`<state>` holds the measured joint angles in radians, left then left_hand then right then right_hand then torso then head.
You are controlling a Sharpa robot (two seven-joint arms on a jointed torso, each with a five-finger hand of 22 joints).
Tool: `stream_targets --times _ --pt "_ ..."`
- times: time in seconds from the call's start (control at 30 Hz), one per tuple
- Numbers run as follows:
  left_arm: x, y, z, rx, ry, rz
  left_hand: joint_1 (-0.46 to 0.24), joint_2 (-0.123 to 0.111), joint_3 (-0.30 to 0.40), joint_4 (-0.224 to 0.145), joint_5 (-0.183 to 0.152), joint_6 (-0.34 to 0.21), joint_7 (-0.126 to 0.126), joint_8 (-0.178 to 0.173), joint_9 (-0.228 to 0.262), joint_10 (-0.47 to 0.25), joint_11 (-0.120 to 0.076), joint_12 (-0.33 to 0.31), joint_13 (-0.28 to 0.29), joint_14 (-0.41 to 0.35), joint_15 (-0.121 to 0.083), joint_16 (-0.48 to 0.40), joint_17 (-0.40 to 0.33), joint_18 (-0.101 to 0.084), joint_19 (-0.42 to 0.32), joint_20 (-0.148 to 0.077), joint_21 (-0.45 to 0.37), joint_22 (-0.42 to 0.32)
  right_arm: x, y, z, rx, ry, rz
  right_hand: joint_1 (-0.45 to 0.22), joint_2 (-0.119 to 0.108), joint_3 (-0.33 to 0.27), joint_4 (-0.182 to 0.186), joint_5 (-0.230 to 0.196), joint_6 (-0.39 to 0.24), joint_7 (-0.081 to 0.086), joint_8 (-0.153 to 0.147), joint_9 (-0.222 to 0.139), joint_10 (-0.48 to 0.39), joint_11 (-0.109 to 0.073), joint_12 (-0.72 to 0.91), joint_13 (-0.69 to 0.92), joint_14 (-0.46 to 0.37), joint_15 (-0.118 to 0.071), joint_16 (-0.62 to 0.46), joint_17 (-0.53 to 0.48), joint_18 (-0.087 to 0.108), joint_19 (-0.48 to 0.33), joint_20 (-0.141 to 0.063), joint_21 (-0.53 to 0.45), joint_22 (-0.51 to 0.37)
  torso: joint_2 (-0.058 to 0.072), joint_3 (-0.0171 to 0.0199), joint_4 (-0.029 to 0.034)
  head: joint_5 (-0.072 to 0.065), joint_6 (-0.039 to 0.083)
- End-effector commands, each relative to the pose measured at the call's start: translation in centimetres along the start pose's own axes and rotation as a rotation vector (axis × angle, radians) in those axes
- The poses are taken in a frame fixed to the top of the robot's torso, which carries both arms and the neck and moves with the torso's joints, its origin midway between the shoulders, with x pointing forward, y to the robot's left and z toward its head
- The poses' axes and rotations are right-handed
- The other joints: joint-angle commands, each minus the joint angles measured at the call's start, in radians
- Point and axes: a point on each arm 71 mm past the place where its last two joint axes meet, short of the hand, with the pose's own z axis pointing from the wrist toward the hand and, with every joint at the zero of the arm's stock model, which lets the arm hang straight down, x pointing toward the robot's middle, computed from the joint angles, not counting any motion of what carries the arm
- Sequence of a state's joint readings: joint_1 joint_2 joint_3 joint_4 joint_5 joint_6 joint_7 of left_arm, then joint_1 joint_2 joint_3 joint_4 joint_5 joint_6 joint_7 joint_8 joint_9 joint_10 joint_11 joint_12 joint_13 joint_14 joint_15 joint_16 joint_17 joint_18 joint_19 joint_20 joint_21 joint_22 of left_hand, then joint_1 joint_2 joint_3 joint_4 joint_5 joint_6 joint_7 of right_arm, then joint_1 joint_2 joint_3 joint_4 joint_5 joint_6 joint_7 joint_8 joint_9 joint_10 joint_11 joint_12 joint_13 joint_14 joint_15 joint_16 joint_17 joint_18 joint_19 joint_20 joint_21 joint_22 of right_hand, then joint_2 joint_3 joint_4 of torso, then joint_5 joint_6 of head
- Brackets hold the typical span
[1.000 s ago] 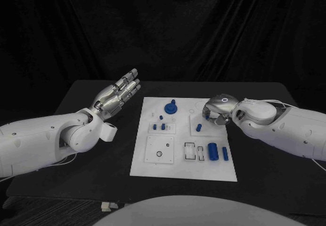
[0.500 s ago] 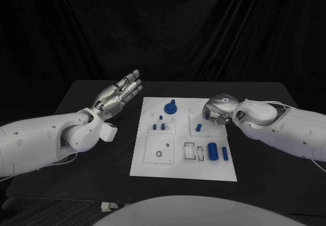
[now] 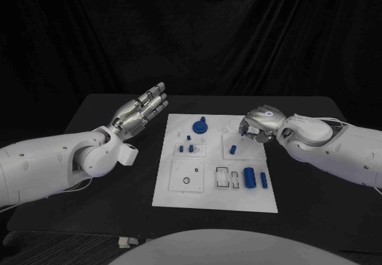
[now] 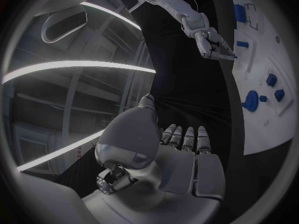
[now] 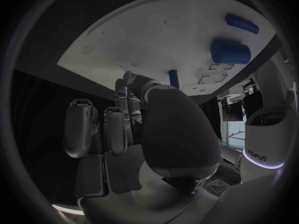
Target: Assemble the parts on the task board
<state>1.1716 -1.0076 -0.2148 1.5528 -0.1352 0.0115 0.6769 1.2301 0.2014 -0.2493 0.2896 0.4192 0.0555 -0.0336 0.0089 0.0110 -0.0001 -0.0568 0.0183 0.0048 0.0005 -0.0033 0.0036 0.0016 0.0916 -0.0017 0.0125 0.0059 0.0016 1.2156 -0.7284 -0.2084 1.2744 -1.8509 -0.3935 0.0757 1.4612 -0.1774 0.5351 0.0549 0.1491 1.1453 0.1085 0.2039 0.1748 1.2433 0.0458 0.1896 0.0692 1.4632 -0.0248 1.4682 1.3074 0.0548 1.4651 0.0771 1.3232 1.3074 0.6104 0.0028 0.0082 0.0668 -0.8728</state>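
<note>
On the left, the robot's metallic silver left hand (image 3: 140,111) is raised off the matte black table (image 3: 111,182), fingers straight and held side by side, holding nothing. The flat white rectangular task board (image 3: 215,199) lies mid-table, carrying glossy blue parts: a round knobbed disc (image 3: 201,127), short pegs (image 3: 191,148) and two cylinders (image 3: 254,178). At the board's far right edge, the right hand (image 3: 256,127) curls downward, pinching a small blue peg (image 5: 119,93) at its fingertips.

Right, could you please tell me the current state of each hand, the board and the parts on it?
left hand: off the board's left side, fingers straight and side by side, holding nothing.
right hand: over the board's far right corner, fingers curled; holding a small blue peg.
task board: flat on the black table.
round blue part: seated at the far edge.
two blue cylinders: lying near the right edge.
</note>
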Motion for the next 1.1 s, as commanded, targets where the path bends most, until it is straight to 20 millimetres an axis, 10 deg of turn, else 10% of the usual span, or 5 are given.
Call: stream_targets --times 0.03,0.47,1.1 --pt "0.2 0.0 0.1 0.013 0.016 -0.021 0.011 0.001 0.001 0.002 0.004 -0.001 -0.009 0.002 0.0 0.0 0.007 0.005 0.001 0.0 0.006 -0.004 -0.002 -0.006 0.002 0.007 -0.006 -0.002 -1.1 -0.1 0.1 0.005 -0.058 -0.015 -0.018 -0.003 -0.008 0.004 0.0 0.001 0.001 -0.002 0.001 0.001 0.003 -0.006 -0.002 0.061 0.0 0.0 0.019 -0.001 0.011 0.005 0.005 0.192 -0.001 0.0001 0.0003 0.0 0.0" --pt "0.4 0.2 0.2 -0.006 0.034 -0.034 0.024 0.003 0.003 0.002 0.015 -0.002 -0.022 0.002 0.0 0.0 0.029 0.007 0.001 0.0 0.018 -0.004 -0.002 0.002 0.002 0.027 -0.006 -0.002 -4.6 1.0 -0.3 0.0 -0.07 -0.015 -0.024 -0.002 -0.009 0.008 -0.002 -0.005 0.001 -0.007 0.001 -0.004 0.004 -0.018 -0.004 0.06 0.001 -0.002 0.017 0.0 0.009 0.005 -0.001 0.191 0.0 -0.0006 0.001 0.003 0.0" --pt "0.5 0.3 0.2 -0.014 0.037 -0.035 0.027 0.005 0.003 0.002 0.017 -0.002 -0.024 0.002 0.0 0.0 0.035 0.008 0.002 0.0 0.02 -0.004 -0.002 0.006 0.002 0.033 -0.006 -0.002 -6.1 10.3 0.3 -0.194 -0.001 0.028 -0.035 -0.008 -0.014 0.013 0.006 -0.021 0.004 -0.021 -0.001 -0.01 0.008 -0.034 -0.004 0.058 0.004 -0.006 0.008 0.001 0.006 0.007 -0.006 0.189 -0.001 -0.0016 0.0012 0.039 0.0"
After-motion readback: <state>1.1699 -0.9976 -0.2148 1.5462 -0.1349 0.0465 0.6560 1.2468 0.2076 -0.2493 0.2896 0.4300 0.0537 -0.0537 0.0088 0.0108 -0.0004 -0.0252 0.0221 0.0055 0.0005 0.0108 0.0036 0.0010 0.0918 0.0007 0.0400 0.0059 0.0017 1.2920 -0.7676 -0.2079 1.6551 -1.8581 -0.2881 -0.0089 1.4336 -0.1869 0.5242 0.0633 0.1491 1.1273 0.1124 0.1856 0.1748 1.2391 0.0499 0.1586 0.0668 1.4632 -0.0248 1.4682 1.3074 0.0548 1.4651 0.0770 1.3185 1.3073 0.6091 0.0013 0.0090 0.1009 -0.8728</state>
